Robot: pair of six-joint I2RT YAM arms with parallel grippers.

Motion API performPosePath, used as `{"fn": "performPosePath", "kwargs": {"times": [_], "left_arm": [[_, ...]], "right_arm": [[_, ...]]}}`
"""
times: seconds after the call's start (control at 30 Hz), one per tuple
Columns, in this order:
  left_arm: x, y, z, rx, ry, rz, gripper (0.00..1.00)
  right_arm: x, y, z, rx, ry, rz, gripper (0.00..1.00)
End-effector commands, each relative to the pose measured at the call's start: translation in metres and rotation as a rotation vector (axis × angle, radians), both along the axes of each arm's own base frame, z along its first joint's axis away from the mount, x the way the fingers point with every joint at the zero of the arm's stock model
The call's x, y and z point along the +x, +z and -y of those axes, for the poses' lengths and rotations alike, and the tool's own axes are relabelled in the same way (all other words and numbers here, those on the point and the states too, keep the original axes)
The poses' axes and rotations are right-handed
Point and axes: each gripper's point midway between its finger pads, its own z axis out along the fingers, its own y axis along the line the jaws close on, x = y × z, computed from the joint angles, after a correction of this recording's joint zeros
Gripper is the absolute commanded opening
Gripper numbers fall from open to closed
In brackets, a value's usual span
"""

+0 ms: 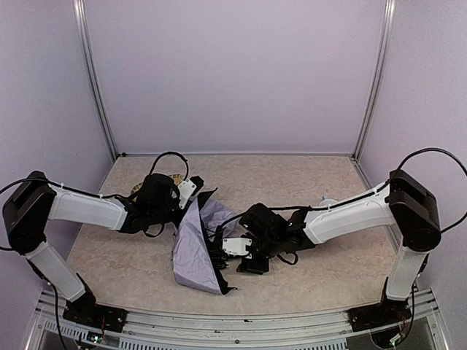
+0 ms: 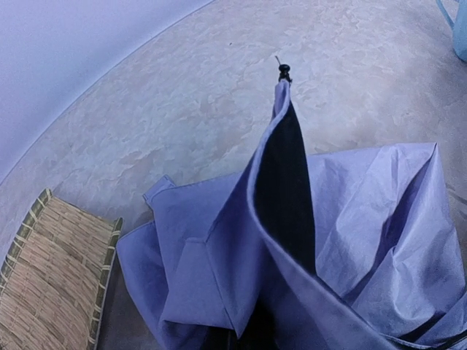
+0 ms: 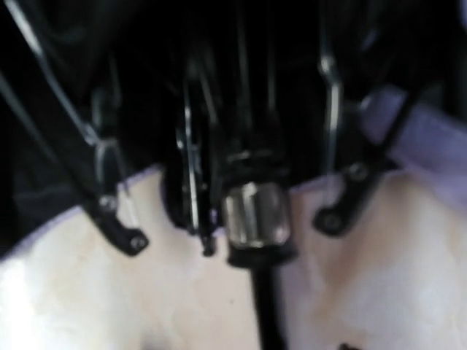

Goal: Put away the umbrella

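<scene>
The umbrella [image 1: 193, 251], with a crinkly silver-lilac fabric canopy and a black underside, lies half collapsed on the beige marbled table [image 1: 306, 175]. It is a little toward 7 o'clock from the middle of the table in the top view.

The left claw [image 1: 195, 195] is at the 12 o'clock corner of the canopy, where the cloth stands lifted from the table. Its fingers are together. In the left wrist view the fabric [image 2: 365, 219] fills the lower part and covers the fingers, so I cannot tell if cloth is pinched between them. One fold rises to a small black rib tip [image 2: 283, 71] at 12 o'clock.

The right claw [image 1: 222, 248] is at the 3 o'clock side of the canopy, reaching into the black inner part. Its wrist view is blurred and very near. It shows the thin black shaft [image 3: 263, 306], a shiny metal sleeve [image 3: 252, 211] on it, and black wire ribs [image 3: 109, 211] on both sides. This claw is apart.

The woven straw tray [image 1: 139, 189] lies at 10 o'clock from the umbrella, partly behind the left arm. In the left wrist view its edge [image 2: 51, 277] is just beside the cloth. A light blue cup [image 2: 460, 33] shows at the 1 o'clock corner of that view.
</scene>
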Motion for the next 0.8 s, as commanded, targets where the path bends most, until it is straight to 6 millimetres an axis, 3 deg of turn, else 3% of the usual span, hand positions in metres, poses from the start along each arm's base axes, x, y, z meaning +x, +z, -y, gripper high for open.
{"fn": "performPosePath", "kwargs": {"times": [0.0, 0.1, 0.13, 0.17, 0.3, 0.4, 0.47, 0.63, 0.77], "left_arm": [[-0.002, -0.012, 0.009, 0.008, -0.039, -0.076, 0.0], [0.0, -0.016, 0.01, 0.023, -0.042, -0.101, 0.0], [0.0, -0.016, 0.01, 0.021, -0.045, -0.102, 0.0], [-0.001, -0.015, 0.011, 0.015, -0.052, -0.099, 0.0], [-0.005, -0.005, 0.015, -0.034, -0.076, -0.086, 0.0], [-0.006, -0.001, 0.016, -0.042, -0.079, -0.086, 0.0], [-0.005, 0.0, 0.016, -0.043, -0.075, -0.084, 0.0], [-0.005, 0.002, 0.015, -0.046, -0.069, -0.083, 0.0], [-0.004, 0.001, 0.014, -0.046, -0.065, -0.085, 0.0]], "right_arm": [[-0.003, 0.044, -0.013, 0.147, -0.035, -0.004, 0.7], [-0.004, 0.062, -0.005, 0.165, -0.061, 0.006, 0.74], [-0.004, 0.069, -0.002, 0.169, -0.068, 0.011, 0.97], [-0.006, 0.077, 0.002, 0.179, -0.071, 0.014, 1.0], [-0.014, 0.128, -0.002, 0.306, -0.037, -0.025, 1.0], [-0.014, 0.18, -0.029, 0.481, -0.01, -0.14, 1.0], [-0.002, 0.197, -0.05, 0.551, -0.052, -0.219, 1.0], [0.047, 0.182, -0.079, 0.592, -0.249, -0.406, 0.95], [0.045, 0.168, -0.107, 0.595, -0.201, -0.553, 0.86]]}}
